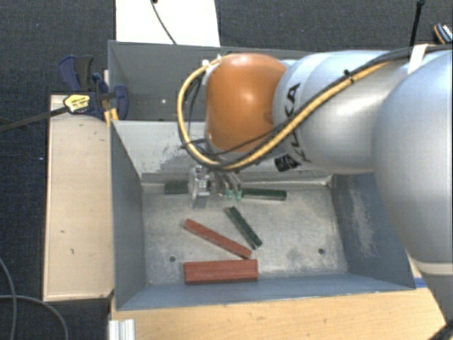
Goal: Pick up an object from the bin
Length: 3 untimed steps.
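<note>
Blocks and bars lie scattered on the floor of the grey metal bin (134, 211) as the KUKA arm reaches in from the right. Nearest the front wall rests a red-brown block (221, 270), flat and parallel to that wall. Just behind it a thinner red-brown bar (216, 239) runs on a slant. A dark green bar (244, 227) lies beyond, also slanted, its far end pointing toward the gripper (215, 190), which hangs low at the back of the floor beneath the arm's orange cover (244, 101) and looped cables (185, 112). Whether the gripper is spread or pressed together cannot be told from this angle, and nothing can be seen pinched in it. To its right a dark green strip (265, 195) lies along the foot of the back wall; to its left sits a short dark piece (175, 188). The pick appears not yet made, and the green bar's far end and the strip's left end look the closest candidates. A clean grasp would likely mean setting the gripper across the chosen bar's narrow width, closing nearer its middle than its tip so it does not swing, keeping clear of the back wall, and lifting straight up so neighbouring pieces are not dragged.
</note>
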Each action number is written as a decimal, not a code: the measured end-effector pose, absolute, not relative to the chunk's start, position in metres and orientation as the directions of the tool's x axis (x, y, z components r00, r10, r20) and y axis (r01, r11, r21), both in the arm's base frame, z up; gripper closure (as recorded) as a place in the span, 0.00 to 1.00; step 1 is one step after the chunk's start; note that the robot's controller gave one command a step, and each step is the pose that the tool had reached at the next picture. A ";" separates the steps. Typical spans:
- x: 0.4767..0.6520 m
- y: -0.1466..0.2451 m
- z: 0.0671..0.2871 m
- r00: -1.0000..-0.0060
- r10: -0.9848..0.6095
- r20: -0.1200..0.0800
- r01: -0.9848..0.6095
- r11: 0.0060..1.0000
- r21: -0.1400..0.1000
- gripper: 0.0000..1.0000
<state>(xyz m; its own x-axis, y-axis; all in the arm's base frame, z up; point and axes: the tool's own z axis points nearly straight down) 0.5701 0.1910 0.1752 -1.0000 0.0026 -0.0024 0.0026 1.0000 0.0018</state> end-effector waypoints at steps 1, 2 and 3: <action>0.570 0.191 0.175 -1.000 0.004 -0.002 0.004 1.000 0.002 0.00; 0.551 0.148 0.066 -1.000 0.016 0.006 0.016 1.000 -0.002 0.00; 0.553 0.151 0.070 -1.000 0.020 -0.001 0.020 1.000 0.002 1.00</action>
<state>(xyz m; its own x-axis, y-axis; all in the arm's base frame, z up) 0.5533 0.1509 0.0705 -0.9998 0.0198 -0.0015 0.0198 0.9998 0.0024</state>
